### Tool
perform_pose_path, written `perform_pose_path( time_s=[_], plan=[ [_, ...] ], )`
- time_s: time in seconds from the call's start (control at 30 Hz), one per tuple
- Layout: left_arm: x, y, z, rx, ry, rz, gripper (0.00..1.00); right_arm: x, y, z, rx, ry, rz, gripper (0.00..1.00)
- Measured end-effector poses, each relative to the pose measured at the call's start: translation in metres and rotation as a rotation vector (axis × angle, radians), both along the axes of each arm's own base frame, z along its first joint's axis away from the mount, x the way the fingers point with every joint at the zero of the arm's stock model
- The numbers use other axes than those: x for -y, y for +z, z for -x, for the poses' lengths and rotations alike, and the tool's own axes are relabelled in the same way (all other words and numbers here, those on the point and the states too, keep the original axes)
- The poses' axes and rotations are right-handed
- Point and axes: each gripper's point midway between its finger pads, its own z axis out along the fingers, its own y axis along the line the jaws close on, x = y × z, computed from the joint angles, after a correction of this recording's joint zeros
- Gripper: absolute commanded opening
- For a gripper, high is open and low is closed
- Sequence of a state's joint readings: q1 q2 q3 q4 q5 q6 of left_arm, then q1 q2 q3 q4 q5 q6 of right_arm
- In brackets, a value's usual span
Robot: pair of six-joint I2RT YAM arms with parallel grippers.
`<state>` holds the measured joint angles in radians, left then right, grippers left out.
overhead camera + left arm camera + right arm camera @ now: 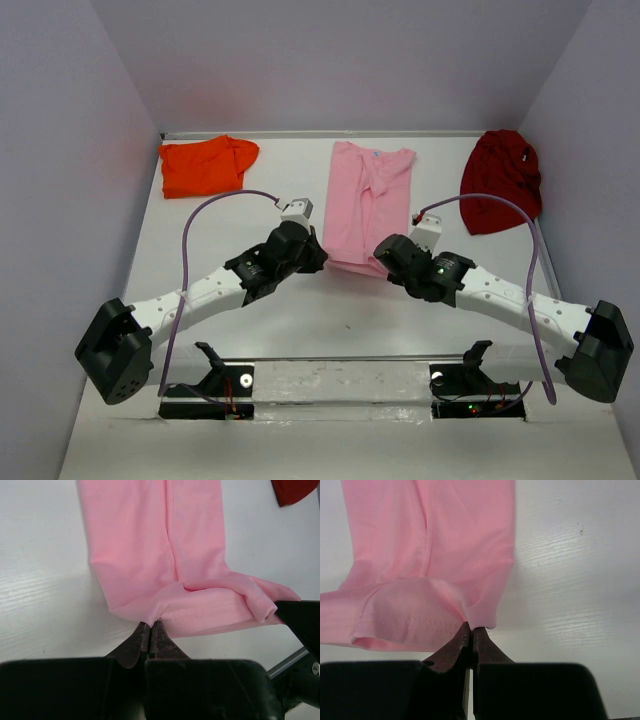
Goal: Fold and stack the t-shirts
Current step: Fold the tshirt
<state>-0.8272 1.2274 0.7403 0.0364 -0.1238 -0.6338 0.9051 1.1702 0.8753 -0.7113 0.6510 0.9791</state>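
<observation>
The orange t-shirt (205,167) lies at the far-left corner of the desk (300,325). My left gripper (151,624) is clamped on the near-left hem corner of the pink t-shirt (368,205), which lies mid-desk. My right gripper (471,626) is clamped on its near-right corner. The dark red t-shirt (502,180) sits crumpled at the far-right corner.

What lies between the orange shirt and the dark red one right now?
The pink shirt lies between the orange shirt and the dark red shirt, with a strip of table showing on each side. The top view shows this.
</observation>
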Motion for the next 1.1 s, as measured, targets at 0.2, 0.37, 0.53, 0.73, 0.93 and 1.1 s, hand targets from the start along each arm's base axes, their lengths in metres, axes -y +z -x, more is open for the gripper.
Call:
perform_pose_path(
  time_s=[0.2, 0.37, 0.53, 0.73, 0.93, 1.1],
  plan=[
    [0.003, 0.015, -0.018, 0.046, 0.013, -0.001, 0.00, -0.002, 0.002, -0.014, 0.023, -0.023, 0.068, 0.00],
    [0.002, 0.002, -0.031, 0.036, 0.023, -0.033, 0.00, -0.005, -0.001, -0.027, 0.032, -0.036, 0.132, 0.00],
    [-0.001, -0.010, -0.041, 0.021, 0.035, -0.060, 0.00, -0.008, -0.001, -0.040, 0.044, -0.053, 0.184, 0.00],
    [-0.004, 0.006, -0.068, 0.052, 0.067, -0.028, 0.00, 0.000, 0.010, -0.062, 0.076, -0.093, 0.193, 0.00],
    [-0.002, 0.015, -0.094, 0.080, 0.086, -0.010, 0.00, 0.002, 0.019, -0.089, 0.116, -0.113, 0.230, 0.00],
    [0.006, 0.011, -0.116, 0.080, 0.085, -0.023, 0.00, 0.009, 0.008, -0.108, 0.107, -0.131, 0.272, 0.00]
  ],
)
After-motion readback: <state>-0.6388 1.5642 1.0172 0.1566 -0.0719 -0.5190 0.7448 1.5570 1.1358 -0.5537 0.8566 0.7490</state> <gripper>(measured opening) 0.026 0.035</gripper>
